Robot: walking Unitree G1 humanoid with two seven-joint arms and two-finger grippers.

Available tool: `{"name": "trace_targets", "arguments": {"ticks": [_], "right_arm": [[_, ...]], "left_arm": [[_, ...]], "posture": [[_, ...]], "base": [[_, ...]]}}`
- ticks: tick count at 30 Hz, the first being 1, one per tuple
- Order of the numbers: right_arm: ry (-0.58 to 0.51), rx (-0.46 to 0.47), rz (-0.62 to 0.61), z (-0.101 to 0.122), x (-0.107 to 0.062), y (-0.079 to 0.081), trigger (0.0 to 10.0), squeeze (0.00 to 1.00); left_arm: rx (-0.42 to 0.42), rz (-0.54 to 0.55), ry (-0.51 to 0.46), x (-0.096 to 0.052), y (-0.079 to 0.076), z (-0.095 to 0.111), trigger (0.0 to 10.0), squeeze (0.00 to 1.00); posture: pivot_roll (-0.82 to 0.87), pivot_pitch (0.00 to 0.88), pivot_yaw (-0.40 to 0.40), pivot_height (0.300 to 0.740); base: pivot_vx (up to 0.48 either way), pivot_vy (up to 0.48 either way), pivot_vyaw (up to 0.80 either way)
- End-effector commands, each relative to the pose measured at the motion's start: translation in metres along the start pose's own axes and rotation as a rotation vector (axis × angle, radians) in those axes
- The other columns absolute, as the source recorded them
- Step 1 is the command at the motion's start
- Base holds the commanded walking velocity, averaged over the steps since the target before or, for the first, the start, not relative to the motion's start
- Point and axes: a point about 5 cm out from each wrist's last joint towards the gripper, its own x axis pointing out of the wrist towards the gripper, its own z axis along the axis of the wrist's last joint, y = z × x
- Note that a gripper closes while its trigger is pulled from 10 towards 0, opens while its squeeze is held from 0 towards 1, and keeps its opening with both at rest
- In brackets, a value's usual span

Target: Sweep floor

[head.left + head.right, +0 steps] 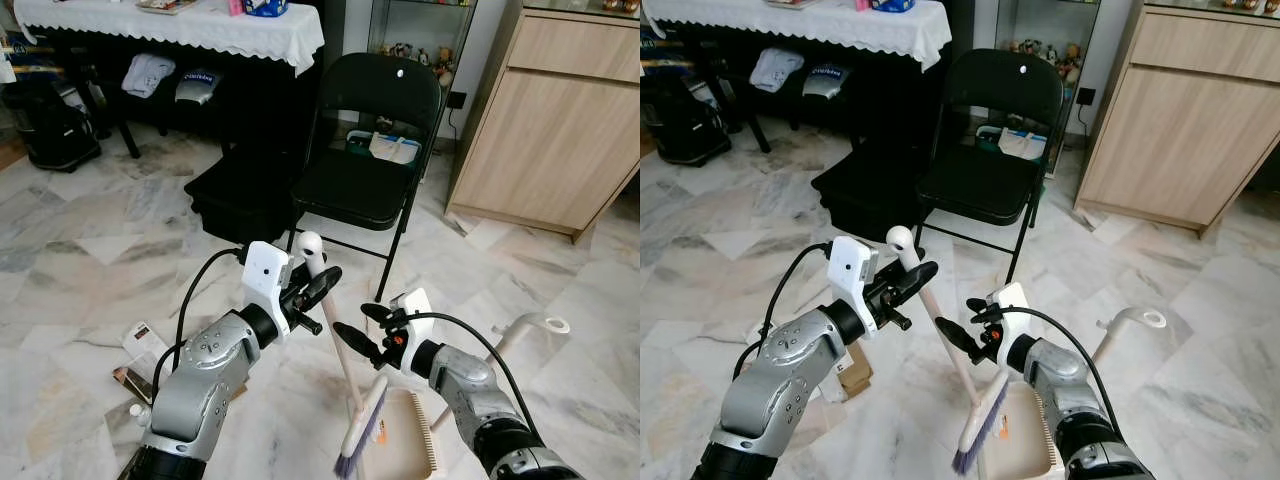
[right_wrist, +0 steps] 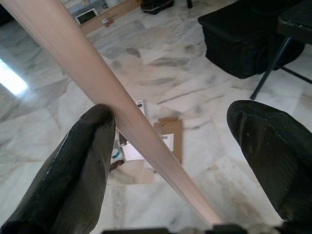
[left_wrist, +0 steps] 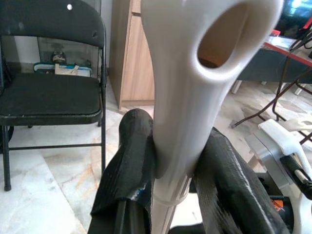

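Left claw (image 1: 318,288) grips broom (image 1: 345,385) top; right claw (image 1: 360,340) spread beside stick.

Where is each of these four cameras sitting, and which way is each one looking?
Left eye view: on the head, looking forward and down at the broom, dustpan and folding chair; both arms show.
Right eye view: beside it, same scene.
Left wrist view: along the left gripper, jaws clamped below the broom's white handle end.
Right wrist view: along the right gripper, jaws open around the broom's shaft, floor litter beyond.
Shared: the broom in all four.
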Motion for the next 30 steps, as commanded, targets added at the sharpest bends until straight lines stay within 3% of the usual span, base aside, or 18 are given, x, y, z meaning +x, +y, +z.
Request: {"name": "trace_targets", "arguments": {"ticks": [1, 17, 30], "right_arm": [[0.011, 0.009, -0.097, 0.0, -0.004, -0.01, 10.0, 0.0], [-0.002, -0.004, -0.123, 0.001, -0.002, -0.012, 10.0, 0.0], [-0.025, 0.016, -0.121, -0.001, -0.001, -0.007, 10.0, 0.0]], "left_arm": [[0.01, -0.095, -0.08, 0.003, -0.016, 0.018, 10.0, 0.0], [0.041, -0.063, -0.063, 0.003, -0.011, 0.014, 10.0, 0.0], [0.088, 0.174, -0.094, 0.002, 0.015, 0.01, 10.0, 0.0]], "posture": [[0.12, 0.034, -0.015, 0.74], [0.12, 0.032, -0.012, 0.74], [0.12, 0.027, -0.013, 0.74]], "base": [[0.0, 0.0, 0.0], [0.0, 0.0, 0.0], [0.0, 0.0, 0.0]]}}
